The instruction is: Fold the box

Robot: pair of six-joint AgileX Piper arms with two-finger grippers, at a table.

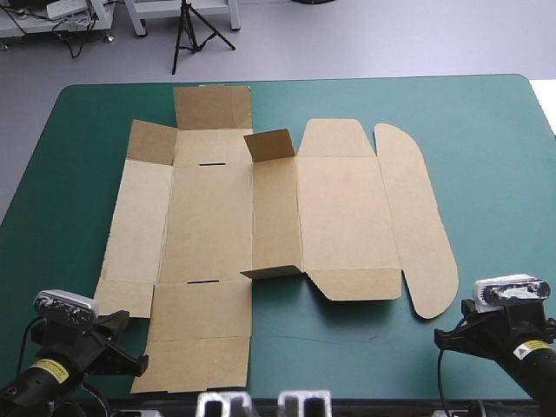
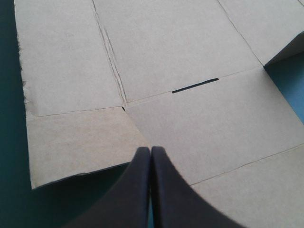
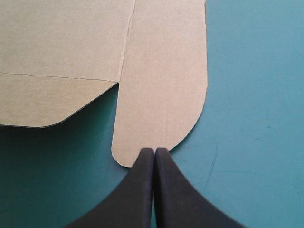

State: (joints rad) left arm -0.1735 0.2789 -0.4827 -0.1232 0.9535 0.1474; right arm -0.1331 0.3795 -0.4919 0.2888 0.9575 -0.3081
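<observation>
The box (image 1: 213, 217) — a flat cut sheet of brown board — lay across the middle of the teal-green table (image 1: 495, 174). The left gripper (image 2: 150, 150) and right gripper (image 3: 154, 151), black fingers pressed together, sat toward the table's near edge — best parted before catching a flap.

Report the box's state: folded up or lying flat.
Mostly flat. The box lies spread on the teal-green cover; only a few flaps along its far and near edges stand raised, and no walls are tucked.
</observation>
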